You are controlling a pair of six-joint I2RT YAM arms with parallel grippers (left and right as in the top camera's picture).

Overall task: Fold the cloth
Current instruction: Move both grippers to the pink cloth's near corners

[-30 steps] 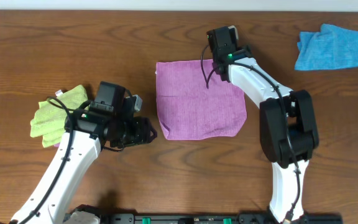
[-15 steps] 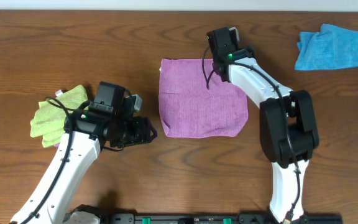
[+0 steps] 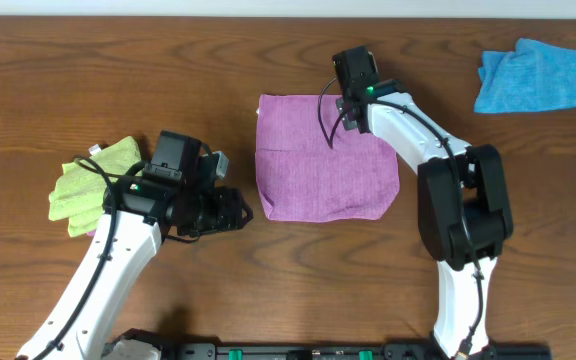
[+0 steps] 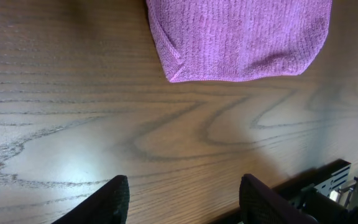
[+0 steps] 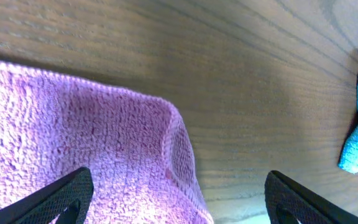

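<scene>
The purple terry cloth [image 3: 318, 165] is lying flat in the middle of the bench [image 3: 118, 60]. My right tool [image 5: 179, 180], jaws wide and empty, is hovering over its far right corner. The left tool [image 4: 184, 186], partly spread and empty, is hanging just off the near left corner.
</scene>
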